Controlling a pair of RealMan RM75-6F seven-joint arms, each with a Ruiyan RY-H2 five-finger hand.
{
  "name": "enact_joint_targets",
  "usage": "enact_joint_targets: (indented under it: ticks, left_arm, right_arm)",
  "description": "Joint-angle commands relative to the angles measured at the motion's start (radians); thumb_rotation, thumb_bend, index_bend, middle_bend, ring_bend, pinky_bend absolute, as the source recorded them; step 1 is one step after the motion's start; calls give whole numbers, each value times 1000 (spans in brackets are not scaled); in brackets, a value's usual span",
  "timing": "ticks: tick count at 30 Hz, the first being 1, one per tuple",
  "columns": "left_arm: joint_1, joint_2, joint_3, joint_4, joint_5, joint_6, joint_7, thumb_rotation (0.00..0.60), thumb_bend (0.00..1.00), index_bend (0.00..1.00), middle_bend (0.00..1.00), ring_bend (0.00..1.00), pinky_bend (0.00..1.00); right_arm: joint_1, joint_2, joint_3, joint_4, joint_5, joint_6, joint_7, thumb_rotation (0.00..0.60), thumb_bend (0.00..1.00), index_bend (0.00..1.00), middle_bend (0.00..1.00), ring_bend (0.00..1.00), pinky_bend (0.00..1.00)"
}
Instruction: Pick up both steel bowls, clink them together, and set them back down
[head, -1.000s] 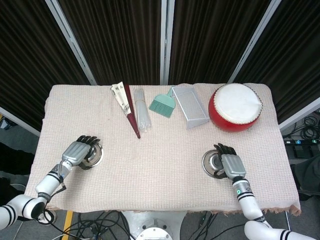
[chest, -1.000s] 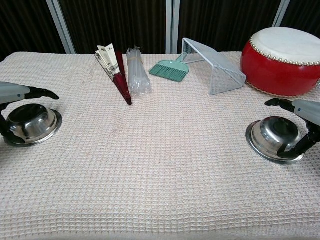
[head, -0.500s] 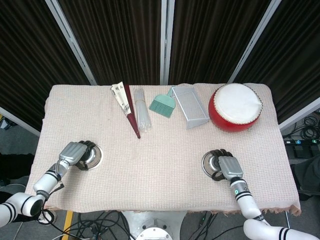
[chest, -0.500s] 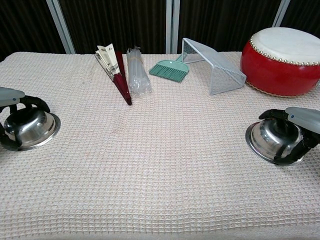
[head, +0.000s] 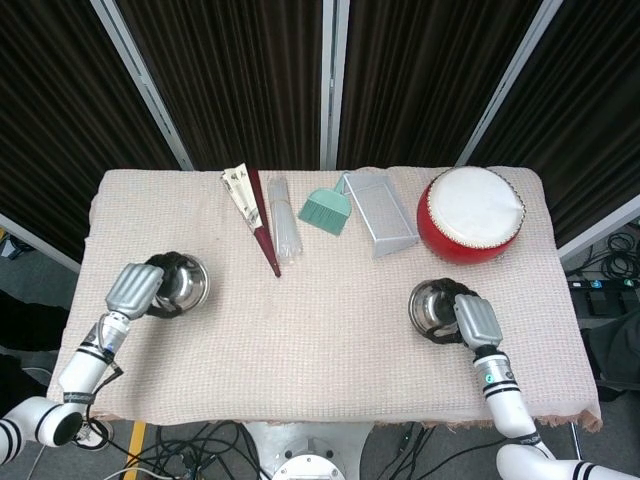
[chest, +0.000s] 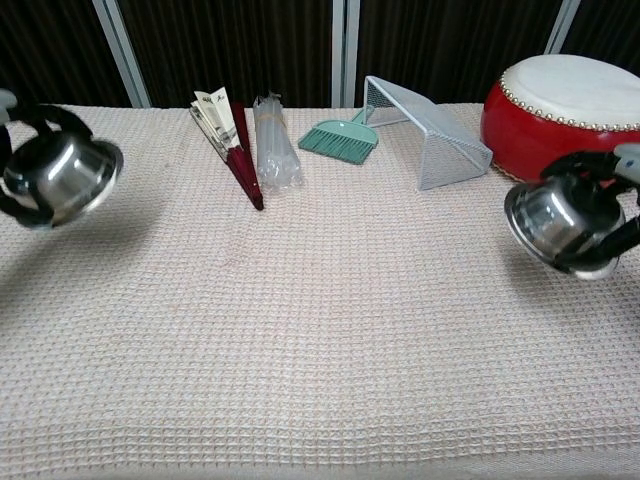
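My left hand (head: 133, 290) grips a steel bowl (head: 186, 283) and holds it clear of the cloth at the table's left side. In the chest view this left bowl (chest: 62, 170) hangs tilted above its shadow, with the left hand (chest: 18, 160) wrapped around it. My right hand (head: 474, 320) grips the other steel bowl (head: 432, 305) at the right side, also lifted. The chest view shows that right bowl (chest: 553, 222) tipped toward the middle, the right hand (chest: 610, 205) curled around its rim. The two bowls are far apart.
Along the back of the cloth-covered table (head: 330, 300) lie a folded fan (head: 252, 212), a clear plastic bundle (head: 284, 215), a teal hand brush (head: 326, 210), a wire mesh tray (head: 380, 212) and a red drum (head: 470, 214).
Both hands closed around their bowls and lifted them off the cloth. The bowls now hang tilted in the air instead of resting flat.
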Motion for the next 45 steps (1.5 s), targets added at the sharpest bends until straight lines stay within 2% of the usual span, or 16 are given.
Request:
enact_joint_targets:
  ticks: [1,3,5,8,11,14,19,25,29,37,45]
  left_arm:
    - [113,-45,-118,-186,74,340,-325,600,233,403,445,424,569]
    - [109,-70,-134,-270,67,342,-444,600,234,404,445,425,570]
    - [100,-99,-133,-307,78,339,-485,600,230,404,445,425,570]
    - [66,-177,-119,-311,113,325,-454,600,224,403,445,425,570]
    - [28,-261,-111,-282,145,316,-387,600,220,402,445,425,569]
    - [-5,-321,-112,-245,161,302,-336,600,219,401,444,425,568]
    - [-36,-368,-118,-185,176,295,-311,600,218,401,445,425,566]
    - [-66,-397,-114,-132,198,283,-320,600,218,402,445,424,562]
    - [-90,-429,-129,-80,225,308,-320,600,218,401,450,421,541]
    - [-76,-442,-151,-35,214,379,-379,600,213,388,451,421,539]
    - [-62,-474,-125,38,194,389,-431,600,188,375,450,421,539]
  right_arm:
    - [-65,-38,80,27,-243,218,446,600,141,483,408,332,410]
    - [-50,-109,94,69,-280,243,609,600,152,483,410,335,414]
    - [-25,-174,99,88,-280,214,775,600,157,483,411,335,415]
    - [25,-244,111,102,-249,118,969,600,167,483,411,335,416]
    - [89,-288,129,117,-219,-1,1095,600,179,484,411,335,416]
    - [144,-319,154,131,-200,-88,1176,600,185,484,411,335,417]
    - [212,-340,192,130,-183,-205,1328,600,185,484,412,335,417]
    - [279,-357,226,145,-191,-295,1449,600,177,483,416,335,419]
    - [315,-364,243,152,-197,-349,1543,600,141,484,416,335,422]
    - [274,-328,226,158,-228,-296,1647,600,141,484,421,335,424]
    - [300,-322,234,148,-264,-290,1753,600,139,484,423,335,425]
